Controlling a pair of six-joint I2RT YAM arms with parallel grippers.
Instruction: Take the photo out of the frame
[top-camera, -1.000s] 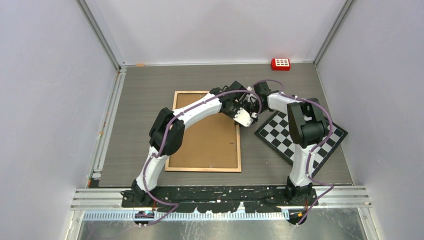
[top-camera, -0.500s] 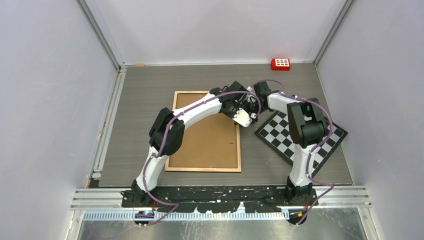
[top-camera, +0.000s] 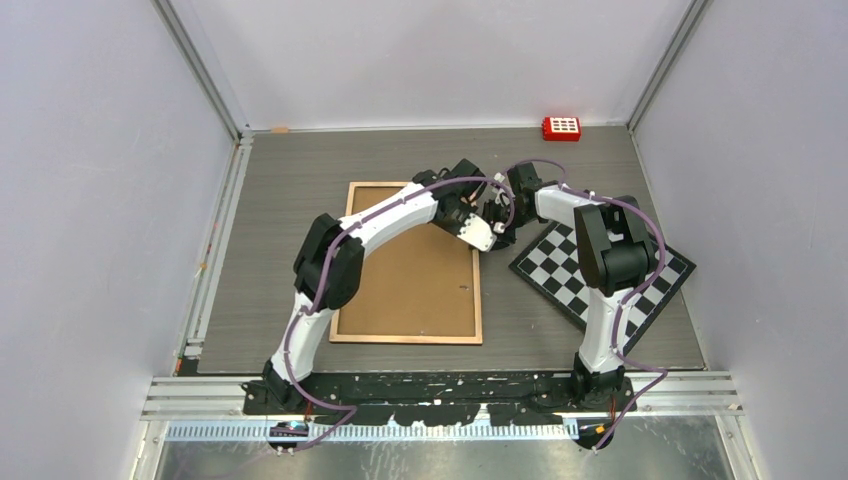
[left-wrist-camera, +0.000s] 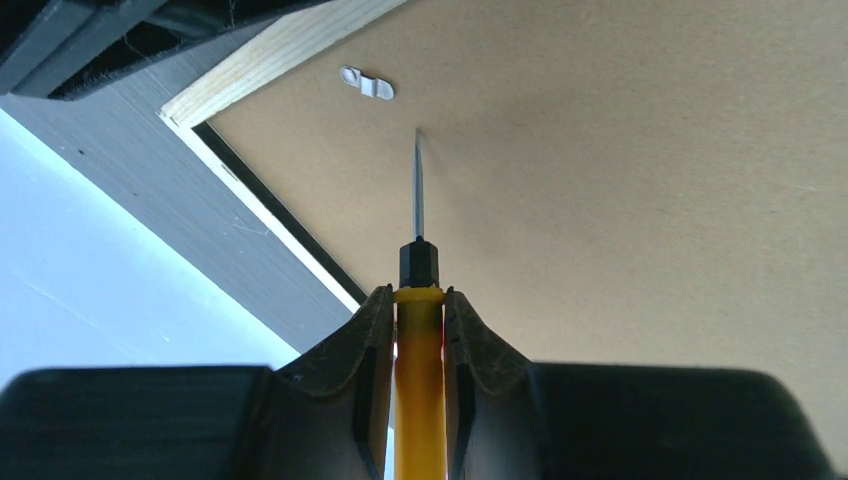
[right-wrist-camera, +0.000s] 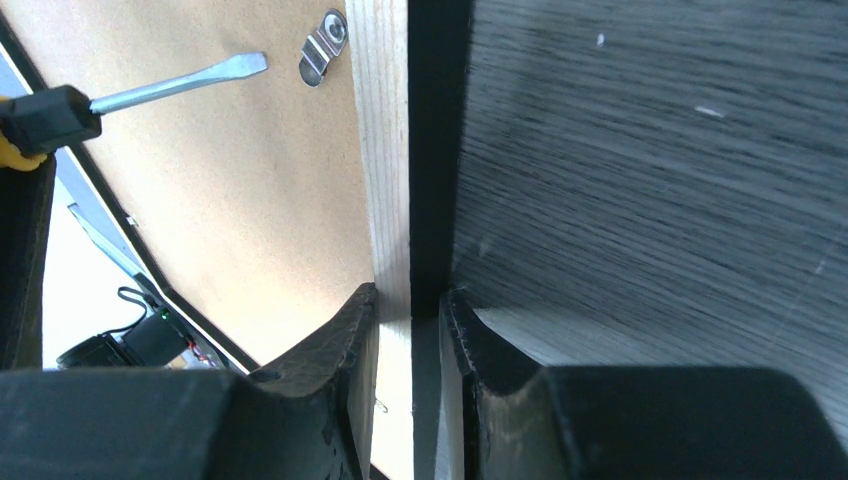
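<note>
Now we see the frame (top-camera: 410, 285) lying back-up on the bench (top-camera: 290, 170), brown board uppermost. Our right claw (right-wrist-camera: 410, 295) is clamped across the frame's right rim, near its far corner. Our left claw (left-wrist-camera: 418, 300) grips a yellow-handled screwdriver (left-wrist-camera: 419, 350), the flat blade over the board, just beside a metal clip (right-wrist-camera: 323, 45) at that rim.

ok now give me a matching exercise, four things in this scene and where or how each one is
1 screwdriver
2 frame
3 checkerboard
4 red block

a at the far edge of the table, near its right corner
b brown back facing up
c held in the left gripper
d lying skewed, to the right of the frame

Pairs: 1-c, 2-b, 3-d, 4-a
</note>
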